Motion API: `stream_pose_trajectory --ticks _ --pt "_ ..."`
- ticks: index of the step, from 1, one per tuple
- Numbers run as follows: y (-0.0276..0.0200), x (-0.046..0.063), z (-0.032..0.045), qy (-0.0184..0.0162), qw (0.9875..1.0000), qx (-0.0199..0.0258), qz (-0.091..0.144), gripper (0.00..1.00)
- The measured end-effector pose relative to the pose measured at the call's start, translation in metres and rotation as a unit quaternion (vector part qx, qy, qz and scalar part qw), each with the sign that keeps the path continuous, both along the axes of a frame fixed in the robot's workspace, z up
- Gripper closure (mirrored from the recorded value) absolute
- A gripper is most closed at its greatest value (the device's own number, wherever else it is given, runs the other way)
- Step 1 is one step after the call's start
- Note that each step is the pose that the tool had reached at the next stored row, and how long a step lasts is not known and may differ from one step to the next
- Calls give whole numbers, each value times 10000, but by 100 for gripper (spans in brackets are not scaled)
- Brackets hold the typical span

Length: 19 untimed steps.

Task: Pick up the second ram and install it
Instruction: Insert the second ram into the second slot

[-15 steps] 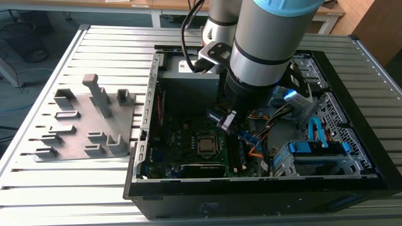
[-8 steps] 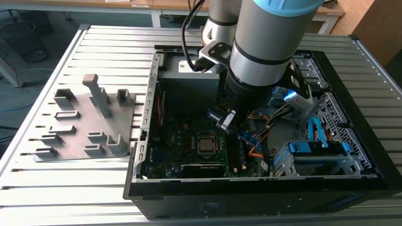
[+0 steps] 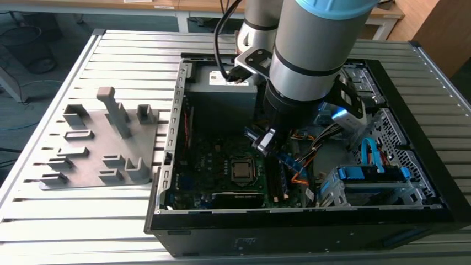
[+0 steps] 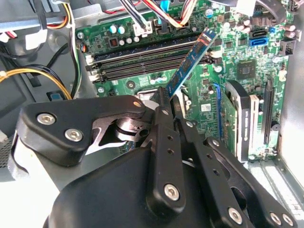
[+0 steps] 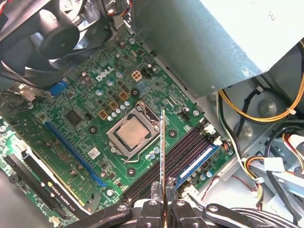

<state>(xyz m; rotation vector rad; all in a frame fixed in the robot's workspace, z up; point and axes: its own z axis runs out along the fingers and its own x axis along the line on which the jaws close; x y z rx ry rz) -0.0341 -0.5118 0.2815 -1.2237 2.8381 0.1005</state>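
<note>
- The gripper (image 4: 168, 100) is pinching the second ram (image 4: 192, 61) around its middle. The stick hangs in the air inside the case (image 3: 294, 220), above the motherboard (image 5: 90, 95) and not yet in any slot.
- Held by so short a part, the stick could pivot or slide in the pinch as soon as either end meets resistance, and then go in crooked.
- In both wrist views the stick lies at an angle across the slots (image 4: 142, 59) rather than along them. Pressed down like that, it would ride on a slot wall, and the board or its contacts could be bent or scraped.
- In the first wrist view its edge sits just beside the CPU (image 5: 129, 133) socket. Lowered from here, it could strike the socket frame or the small parts beside it.
- I cannot tell whether the slot latches are swung out, or which way the notch faces. A closed latch or a reversed notch would block seating, and force would then crack something.
- Loose cables (image 4: 142, 21) lie just beside the slot ends and could snag the gripper or get trapped under the stick.
</note>
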Motion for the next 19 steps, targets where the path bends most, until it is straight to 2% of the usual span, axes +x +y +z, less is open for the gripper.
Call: stream_pose_trajectory --ticks 19 --pt "0 0 0 0 9992 0 -401 86"
